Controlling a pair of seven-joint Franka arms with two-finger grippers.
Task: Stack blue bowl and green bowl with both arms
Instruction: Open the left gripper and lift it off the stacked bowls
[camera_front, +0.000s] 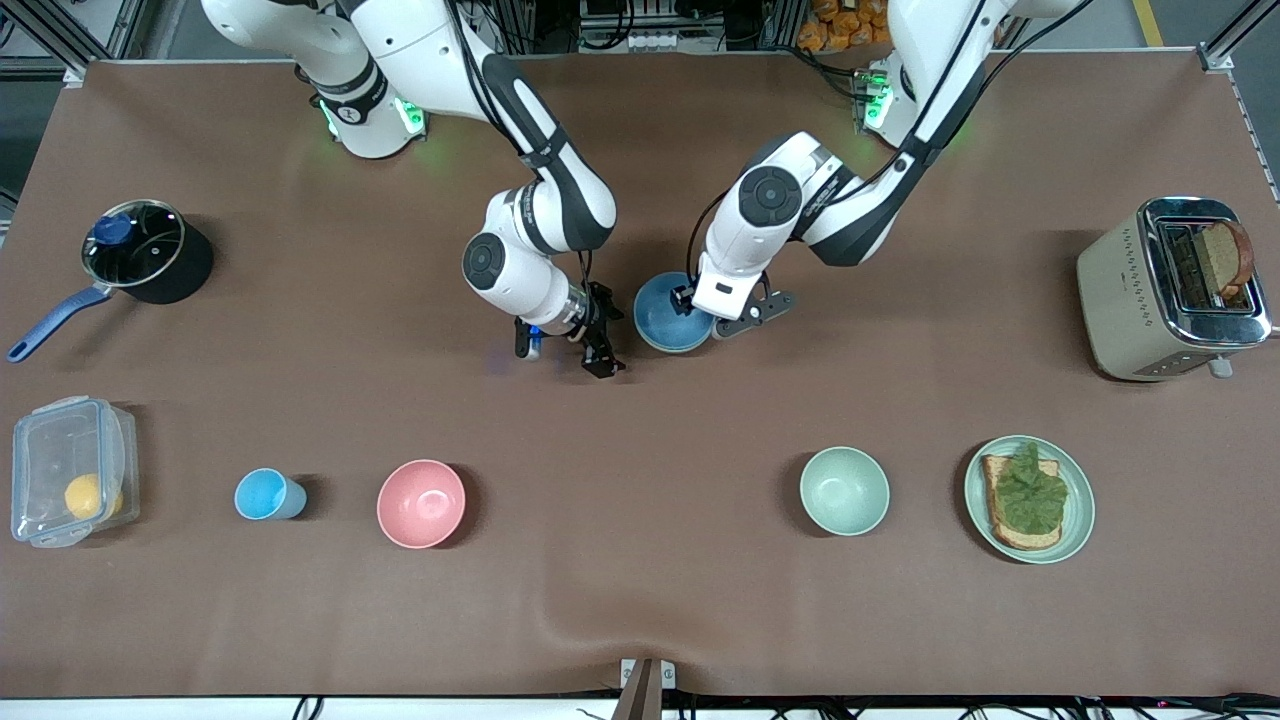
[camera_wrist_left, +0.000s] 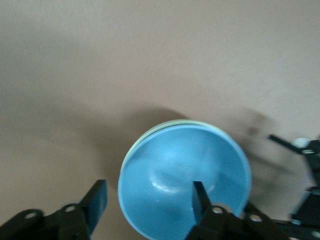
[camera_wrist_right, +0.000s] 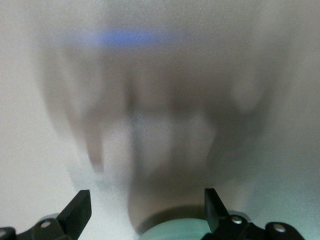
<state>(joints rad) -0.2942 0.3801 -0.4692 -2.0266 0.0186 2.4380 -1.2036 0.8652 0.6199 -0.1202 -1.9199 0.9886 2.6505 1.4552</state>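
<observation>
Nested inside the green bowl (camera_wrist_left: 172, 124), the blue bowl (camera_front: 668, 315) sits under the left end effector (camera_wrist_left: 150, 200), fingers spread, empty.

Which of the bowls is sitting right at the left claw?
The blue bowl, mid-table, nested in a green bowl whose rim peeks out beneath. The pink bowl and mint bowl lie nearer the front camera.

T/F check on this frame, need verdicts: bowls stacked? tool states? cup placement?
1. The blue bowl sits inside the green bowl. True.
2. The left tool is shut on the blue bowl's rim. False: it is open, one finger over the bowl's inside, one outside it.
3. The right tool is open. True.
4. The light-blue cup stands inside the pink bowl. False: it stands beside it, apart, toward the right arm's end of the table.
</observation>
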